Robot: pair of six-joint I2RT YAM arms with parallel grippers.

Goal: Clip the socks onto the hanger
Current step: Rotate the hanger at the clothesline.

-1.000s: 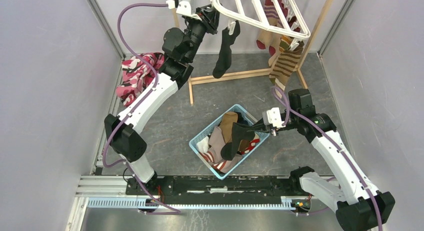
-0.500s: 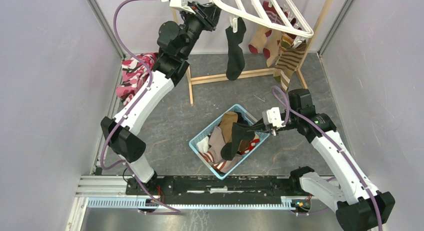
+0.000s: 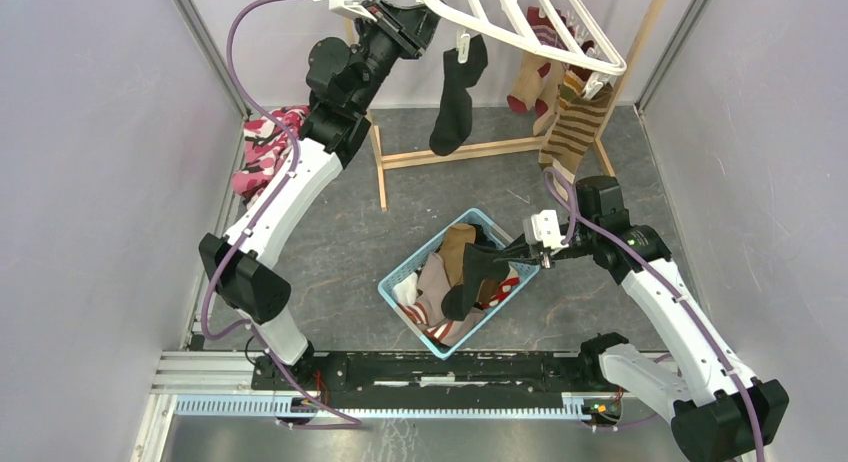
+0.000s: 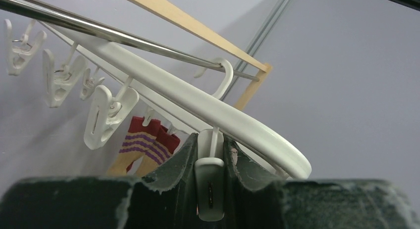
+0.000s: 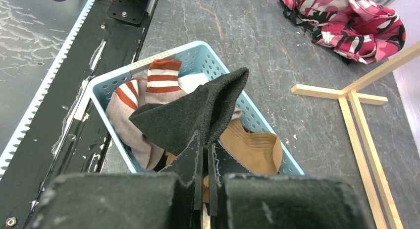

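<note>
— The hanger (image 3: 520, 22)?
— Up high at the back. White, with lots of bars, tipped to one side. Hooked over a shiny metal rod (image 4: 99, 30).

— Any socks on the hanger?
— Yes. A black sock (image 3: 455, 97) in a clip near the left end, dangling straight down. More to the right, a tan and red sock (image 3: 522, 82). Then a brown striped sock (image 3: 575, 127) at the right corner, just beside the tan and red sock.

— And the left claw (image 4: 210, 147)?
— Way up, right under the near bar of the hanger. Squeezes a small white clip (image 4: 210, 189) between both fingers (image 4: 181, 164). Touches the small white clip on each side.

— More clips?
— A row of loose clips (image 4: 106, 120), dangling farther along the bars, to the left in the left wrist view.

— And the right claw (image 5: 204, 142)?
— Low down, over the blue basket (image 5: 148, 60). Pinched tight on a dark sock (image 5: 198, 110). Holds the dark sock by one edge, with the rest draped above the basket.

— Inside the basket?
— More socks, all in a heap. A grey sock with a red and white striped top (image 5: 161, 75) near one corner. A tan sock (image 5: 252, 147) below the dark sock.

— Around all that?
— A thin wooden stand (image 3: 500, 146) on the grey floor, under the hanger. A pink, red and black cloth (image 3: 262, 157) bunched up on the left, by the wall, well apart from the basket.
</note>
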